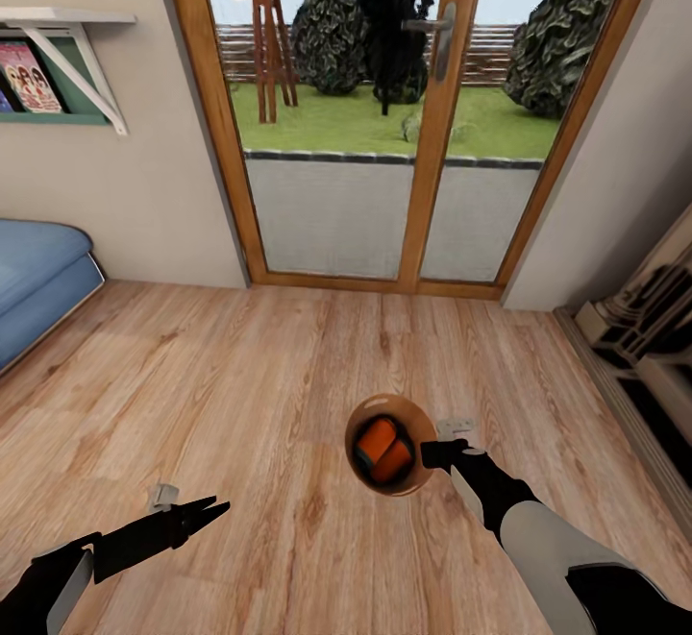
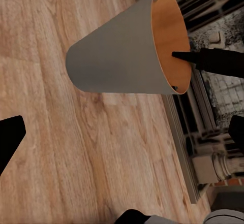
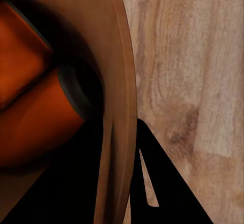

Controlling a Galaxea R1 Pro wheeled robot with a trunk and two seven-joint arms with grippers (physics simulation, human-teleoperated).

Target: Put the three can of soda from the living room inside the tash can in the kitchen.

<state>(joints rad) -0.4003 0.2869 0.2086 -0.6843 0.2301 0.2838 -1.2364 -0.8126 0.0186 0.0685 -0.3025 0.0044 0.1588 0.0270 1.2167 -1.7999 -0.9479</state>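
A warm brown plank floor (image 1: 240, 395) runs up to wood-framed glass doors (image 1: 384, 116) at the top of the head view, with a blue sofa (image 1: 38, 280) at the left edge. Just below centre, the right gripper (image 1: 434, 452) pinches the rim of the tash can (image 1: 358, 428), held off the floor, two orange soda cans (image 1: 383, 448) lying inside. At the lower left, the left gripper (image 1: 197, 512) is empty, its fingers spread apart.
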